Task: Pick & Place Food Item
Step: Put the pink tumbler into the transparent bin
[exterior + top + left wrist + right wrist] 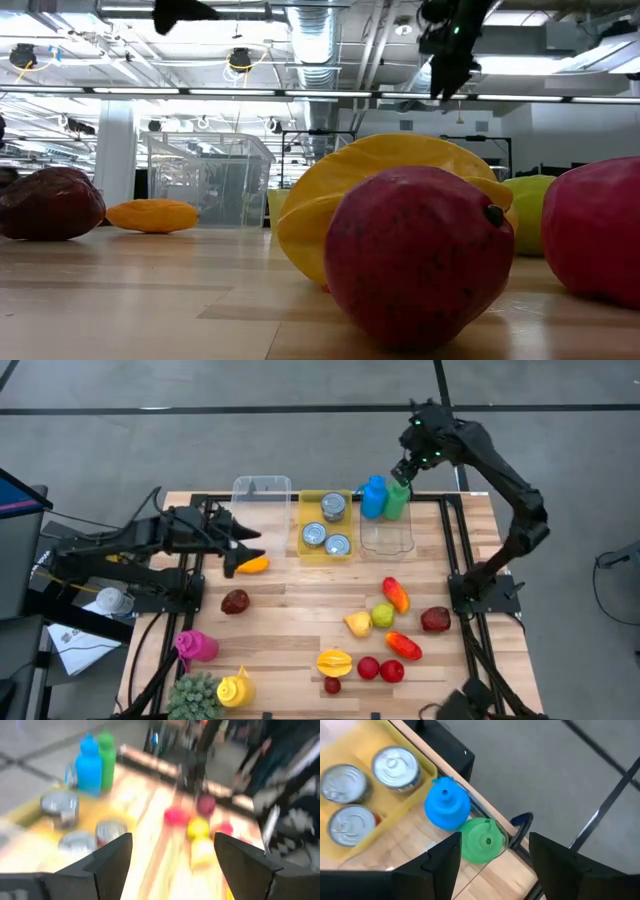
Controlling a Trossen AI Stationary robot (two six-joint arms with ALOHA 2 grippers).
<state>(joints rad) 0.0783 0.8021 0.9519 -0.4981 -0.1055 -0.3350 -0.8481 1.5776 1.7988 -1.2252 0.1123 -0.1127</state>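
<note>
Bright overhead light; blurred left-wrist view.

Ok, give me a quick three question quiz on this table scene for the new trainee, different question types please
1. True or false: the yellow bin holds three cans.
2. Multiple choice: which claw hangs above the blue bottle and green bottle? A) left claw B) right claw
3. Fill in: the orange fruit beside the left claw lies on the ____.

Key: 1 true; 2 B; 3 table.
</note>
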